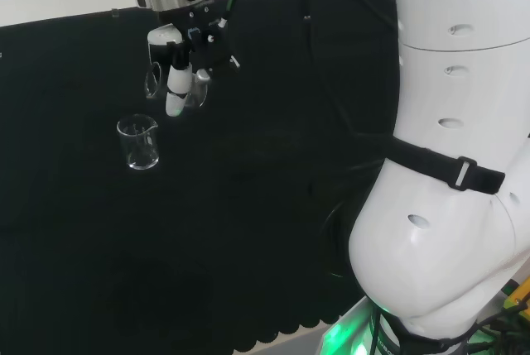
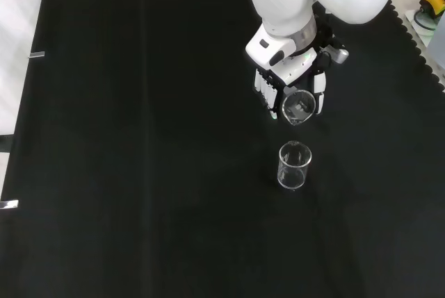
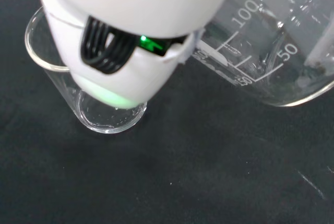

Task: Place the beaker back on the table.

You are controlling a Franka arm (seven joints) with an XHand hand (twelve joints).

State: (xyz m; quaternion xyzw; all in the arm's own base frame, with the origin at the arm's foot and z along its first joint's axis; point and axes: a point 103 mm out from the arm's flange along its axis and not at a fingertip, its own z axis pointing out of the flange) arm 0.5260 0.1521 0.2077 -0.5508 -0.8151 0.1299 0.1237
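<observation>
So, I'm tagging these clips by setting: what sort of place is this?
Probably a lab-style robot test bench: a black cloth covers the table, clear graduated beakers serve as ware, one standing and one held by the hand of a white arm.

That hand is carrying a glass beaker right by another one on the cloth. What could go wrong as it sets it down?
The held beaker hangs tilted in the hand, close above the standing beaker. Lowered straight, it might clip that rim and topple it. Set down tilted, it could land on its edge and roll. Smooth glass might also slip from the fingers.
</observation>
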